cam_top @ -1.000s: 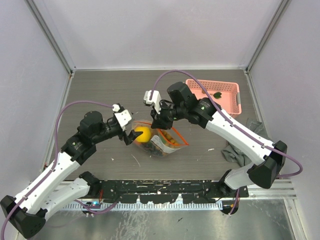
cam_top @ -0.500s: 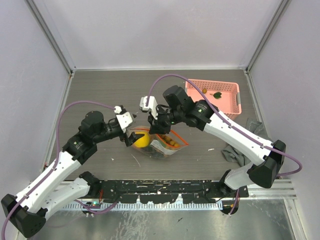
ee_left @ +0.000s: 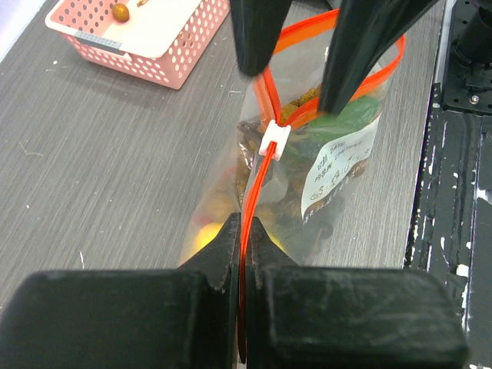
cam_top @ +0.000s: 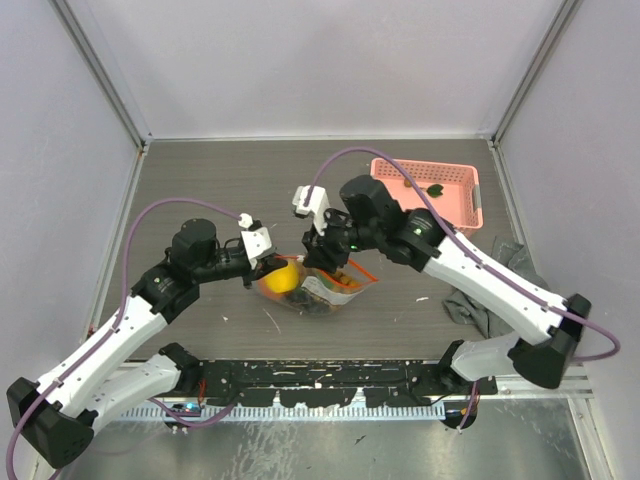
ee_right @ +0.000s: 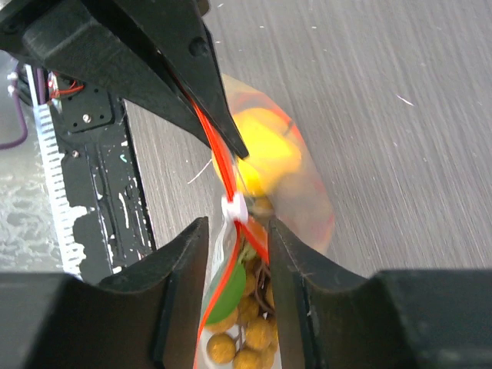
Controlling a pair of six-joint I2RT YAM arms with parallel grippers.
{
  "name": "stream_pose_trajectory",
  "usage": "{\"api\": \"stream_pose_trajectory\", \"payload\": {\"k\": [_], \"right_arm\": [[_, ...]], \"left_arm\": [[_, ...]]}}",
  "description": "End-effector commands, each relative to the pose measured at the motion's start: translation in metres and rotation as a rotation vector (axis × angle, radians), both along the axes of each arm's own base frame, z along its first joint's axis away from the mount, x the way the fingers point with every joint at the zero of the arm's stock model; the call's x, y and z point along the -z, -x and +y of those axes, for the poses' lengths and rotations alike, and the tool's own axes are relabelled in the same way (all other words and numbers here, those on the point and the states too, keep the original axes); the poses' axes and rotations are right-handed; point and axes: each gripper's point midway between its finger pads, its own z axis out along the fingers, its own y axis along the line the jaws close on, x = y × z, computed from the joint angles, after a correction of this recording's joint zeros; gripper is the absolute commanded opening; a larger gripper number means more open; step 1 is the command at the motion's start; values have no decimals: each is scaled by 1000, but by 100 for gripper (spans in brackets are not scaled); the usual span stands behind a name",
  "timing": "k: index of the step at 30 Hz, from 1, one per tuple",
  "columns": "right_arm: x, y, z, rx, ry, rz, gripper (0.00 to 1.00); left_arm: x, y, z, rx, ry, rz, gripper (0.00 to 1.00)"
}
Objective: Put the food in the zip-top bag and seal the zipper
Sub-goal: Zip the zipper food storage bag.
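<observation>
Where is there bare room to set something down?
Bare tabletop runs along the far edge from left wall to pink basket. A smaller patch lies between zip-top bag and grey cloth. Crowded mid-table, where left gripper and right gripper meet at the bag.

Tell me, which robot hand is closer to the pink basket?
Right. The right gripper straddles the zipper on the bag's basket side; the left gripper pinches the zipper at the bag's far end.
</observation>
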Motion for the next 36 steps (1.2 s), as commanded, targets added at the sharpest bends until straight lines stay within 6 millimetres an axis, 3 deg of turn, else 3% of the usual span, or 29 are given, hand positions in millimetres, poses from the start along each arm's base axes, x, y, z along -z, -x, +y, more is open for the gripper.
{"api": "stream_pose_trajectory", "payload": {"k": [1,5,9,13,16,24,36], "right_arm": [[-49,0,-27,201,-169,-49,47],[-46,3,-45,301,-212,-26,43],[-34,3,-48,362,-240,14,19],[-28,9,-41,336,-280,55,4],[-21,15,-32,296,-300,90,3],[8,-2,-21,338,-295,98,4],[13,-10,4,314,-392,127,8]], "left_arm": [[-40,1,-1,3,68,-78,0],[-42,1,0,2,71,-80,0],[-42,1,0,1,69,-75,0],[-42,1,0,-3,70,-72,0],[-43,1,0,-6,72,-67,0],[-42,2,-1,2,73,-64,0],[-42,5,-3,21,75,-55,0]]}}
